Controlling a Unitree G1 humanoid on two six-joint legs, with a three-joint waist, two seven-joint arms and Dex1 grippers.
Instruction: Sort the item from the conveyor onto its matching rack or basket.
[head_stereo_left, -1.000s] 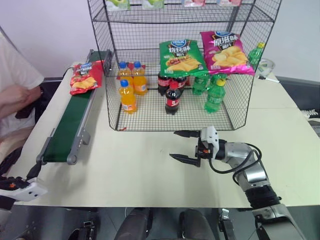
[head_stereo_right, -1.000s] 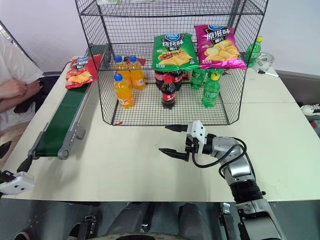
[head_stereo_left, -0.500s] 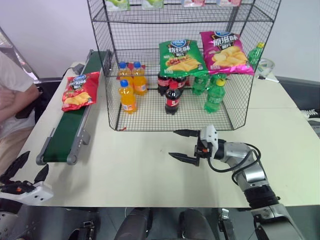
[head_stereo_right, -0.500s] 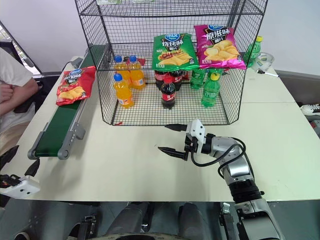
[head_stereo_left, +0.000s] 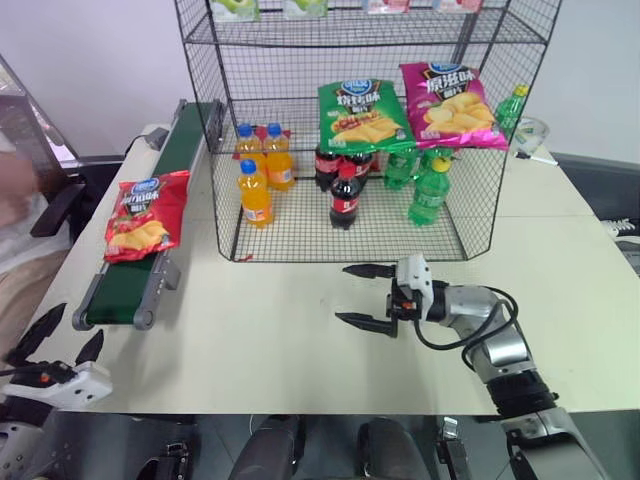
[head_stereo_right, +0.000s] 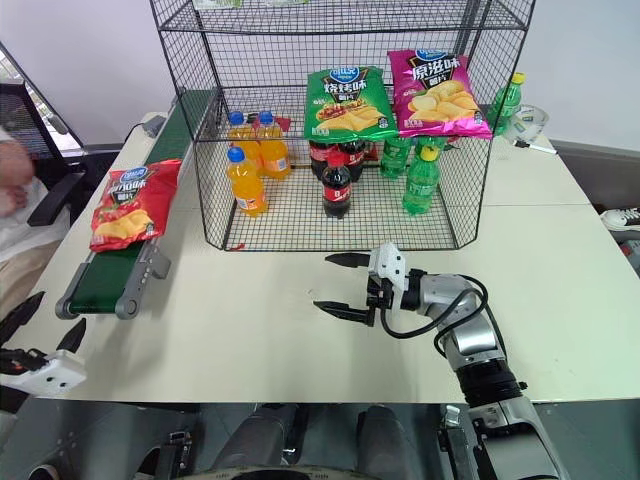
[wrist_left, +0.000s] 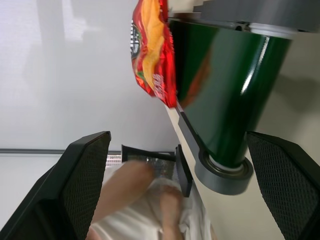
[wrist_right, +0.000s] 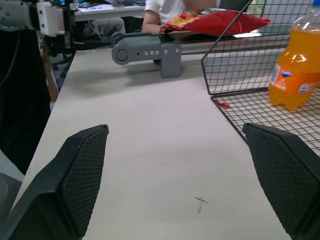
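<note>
White table (head_stereo_left: 300, 340) — red crisp bag (head_stereo_left: 140, 214) further down conveyor (head_stereo_left: 125, 280) — both pincers spread, empty.

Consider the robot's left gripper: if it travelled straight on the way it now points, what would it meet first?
Probably the conveyor: the left gripper, open, looks along its near end roller, with the red crisp bag lying farther up the belt. Depth is unclear, so it might instead slip past beside the frame.
</note>
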